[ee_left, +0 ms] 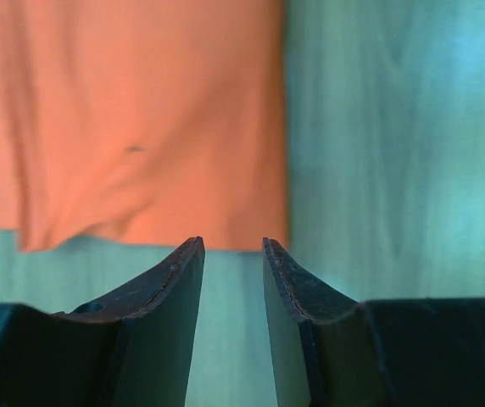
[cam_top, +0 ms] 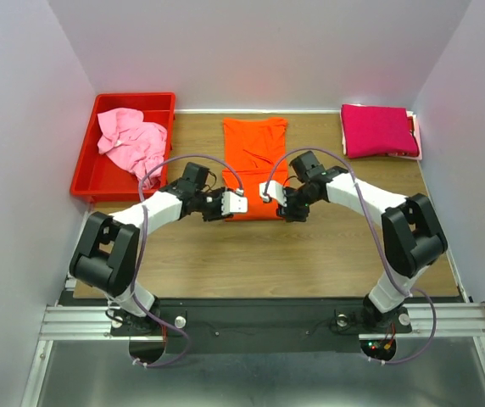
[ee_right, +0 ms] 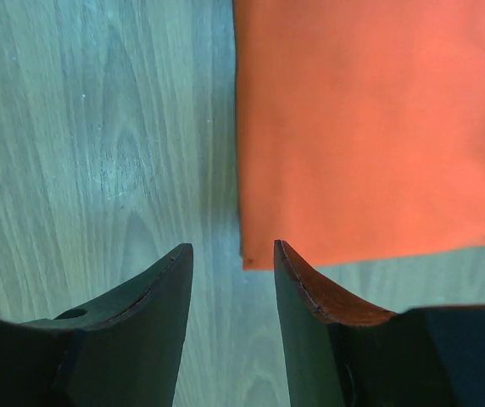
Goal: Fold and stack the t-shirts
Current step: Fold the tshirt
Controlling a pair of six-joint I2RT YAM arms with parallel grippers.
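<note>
The bright orange t-shirt (cam_top: 254,161) lies flat in a long folded strip at the table's middle. It also shows in the left wrist view (ee_left: 141,119) and the right wrist view (ee_right: 370,127). My left gripper (cam_top: 241,203) is open and empty at the shirt's near end; in its wrist view the gripper (ee_left: 232,246) stands just short of the hem by a corner. My right gripper (cam_top: 265,192) is open and empty beside it; in its wrist view the gripper (ee_right: 232,248) has a near corner of the shirt between its fingertips. The magenta t-shirt (cam_top: 379,130) lies folded at the back right. The light pink t-shirt (cam_top: 131,142) lies crumpled in the bin.
A red plastic bin (cam_top: 90,182) stands at the back left. A pale edge (cam_top: 415,127) shows under the magenta shirt's right side. White walls close in the table on three sides. Bare wood lies in front of the orange shirt.
</note>
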